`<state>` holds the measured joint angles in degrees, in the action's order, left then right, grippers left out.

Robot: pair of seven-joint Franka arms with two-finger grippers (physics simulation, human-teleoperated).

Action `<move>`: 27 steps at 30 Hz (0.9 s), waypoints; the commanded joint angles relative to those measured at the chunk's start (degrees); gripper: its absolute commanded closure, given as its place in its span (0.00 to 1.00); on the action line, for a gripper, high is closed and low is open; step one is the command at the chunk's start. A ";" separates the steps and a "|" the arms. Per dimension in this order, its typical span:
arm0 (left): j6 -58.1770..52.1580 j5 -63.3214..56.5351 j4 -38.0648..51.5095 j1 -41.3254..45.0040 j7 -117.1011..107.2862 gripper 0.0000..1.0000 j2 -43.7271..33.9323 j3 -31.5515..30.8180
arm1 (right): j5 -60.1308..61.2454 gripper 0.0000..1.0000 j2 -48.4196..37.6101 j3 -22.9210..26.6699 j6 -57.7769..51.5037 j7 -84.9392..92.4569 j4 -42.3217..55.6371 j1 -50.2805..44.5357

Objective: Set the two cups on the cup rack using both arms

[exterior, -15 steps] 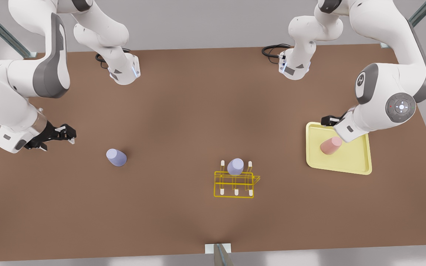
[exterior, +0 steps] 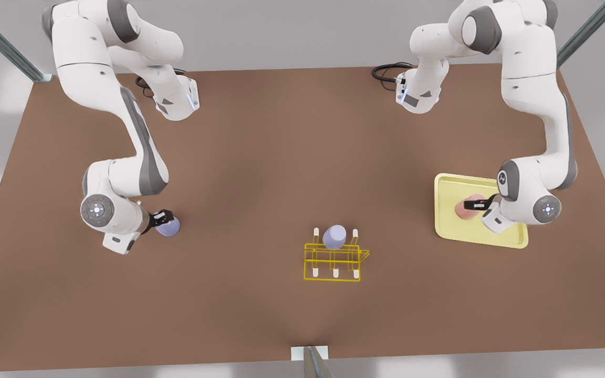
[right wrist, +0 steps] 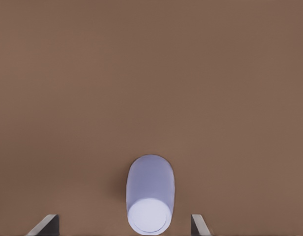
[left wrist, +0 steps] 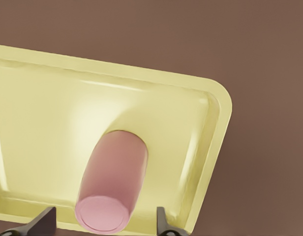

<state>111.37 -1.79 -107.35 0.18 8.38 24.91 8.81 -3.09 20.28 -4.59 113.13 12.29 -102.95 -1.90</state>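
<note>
Even, diffuse overhead light; soft shadows only. Counter (exterior: 281, 157) brighter at centre, dimmer toward 12 o'clock. Mild sheen on pale-yellow tray (left wrist: 141, 103) floor. Edges slightly soft, no blur.

Matt brown table (exterior: 281, 157), smooth, almost board-like. The pale-yellow tray (left wrist: 210, 128) gleams like glossy plastic. Pink cup (left wrist: 114, 184) and lavender cup (right wrist: 150, 194) both smooth, satin. Thin yellow wire on the cup rack (exterior: 334, 265). Glossy white arm shells (exterior: 139, 152).

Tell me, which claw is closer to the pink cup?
The left claw: its open fingers flank the pink cup on the pale yellow tray. The right claw is far across the table, open around the lavender cup.
</note>
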 commanded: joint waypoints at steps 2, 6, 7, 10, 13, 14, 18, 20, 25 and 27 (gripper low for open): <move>10.80 -0.06 -1.90 0.00 6.12 0.00 -0.03 1.12 | 1.24 0.00 -1.91 0.02 16.94 -6.58 -7.96 1.20; 10.62 0.03 -3.65 0.26 6.03 0.00 -0.03 1.65 | 1.33 0.00 -3.32 0.02 24.41 -6.93 -15.08 2.43; 10.53 0.12 -3.83 0.44 5.94 0.00 -0.03 1.65 | 1.33 0.00 -3.23 0.02 24.77 -8.24 -15.96 2.43; 10.53 0.47 -4.36 0.44 5.94 0.00 0.05 1.65 | 2.12 0.00 -3.15 0.10 27.23 -8.51 -17.99 2.78; 11.76 2.57 -5.85 0.53 5.94 0.00 0.32 1.65 | 2.29 0.00 -2.27 0.10 29.16 -8.51 -19.04 3.31; 15.10 4.42 -7.61 0.53 6.03 0.00 -0.56 1.65 | 3.17 0.00 -1.83 0.10 29.51 -8.51 -19.57 3.75; 23.97 4.07 -12.88 0.09 6.47 0.00 -2.67 1.65 | 3.52 0.00 -0.51 0.10 31.80 -8.51 -21.15 4.01; 25.04 3.99 -13.59 0.09 6.47 0.00 -2.67 2.00 | 3.52 0.00 0.55 0.10 33.99 -8.51 -21.94 3.92; 25.12 3.99 -14.55 0.44 6.47 0.00 -2.06 2.26 | 3.52 0.00 2.22 0.10 39.09 -8.51 -24.49 3.92; 25.04 3.99 -14.82 0.61 6.30 0.15 -1.88 2.26 | 3.52 0.00 2.30 0.10 39.18 -8.42 -25.02 3.92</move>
<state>134.49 2.11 -122.11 0.71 13.34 22.98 11.05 0.21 22.32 -4.50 148.90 5.53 -127.58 2.05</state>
